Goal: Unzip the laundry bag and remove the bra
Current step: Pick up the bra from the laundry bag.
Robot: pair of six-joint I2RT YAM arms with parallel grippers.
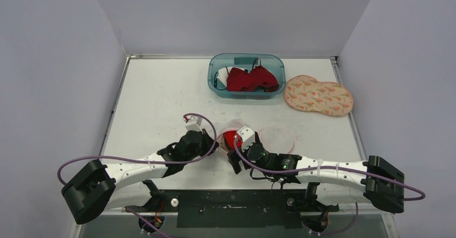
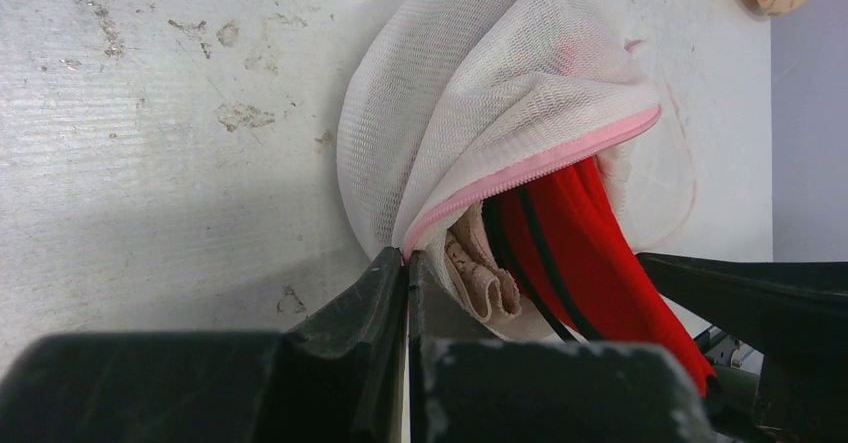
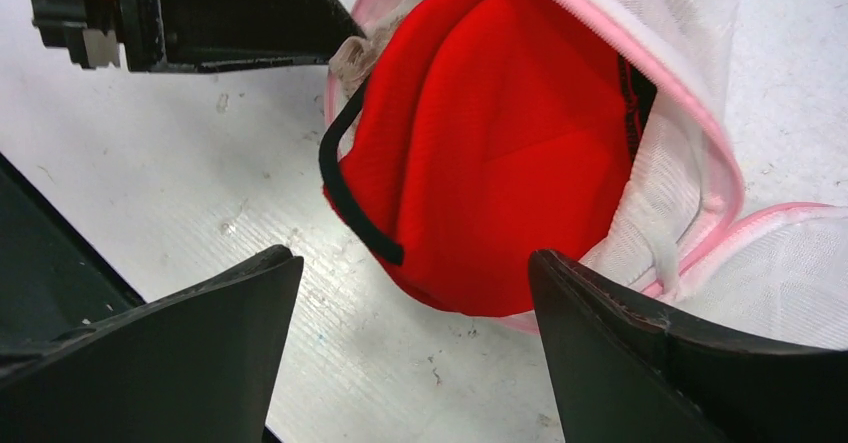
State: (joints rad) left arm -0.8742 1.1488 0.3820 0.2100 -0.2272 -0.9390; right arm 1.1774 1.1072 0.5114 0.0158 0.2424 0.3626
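With left gripper (image 2: 407,263) jaws pinching the mesh laundry bag (image 2: 450,93) rim, right gripper (image 3: 415,261), jaws wide over the red bra (image 3: 500,133), should drop, clamp a cup, pull clear.

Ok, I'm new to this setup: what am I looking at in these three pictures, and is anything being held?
Two robot arms are bolted at the near edge of a table. The wide picture looks down from above and behind them. The other two come from a camera on each wrist. The left pincer is shut on the edge of a white mesh laundry bag, at the end of its pink zipper. The bag is unzipped, and a red bra shows in the opening. The right pincer is open, its fingers spread in front of the bra, holding nothing. At the far side sit a blue bin with a red garment in it and, to its right, a flat patterned fabric piece.
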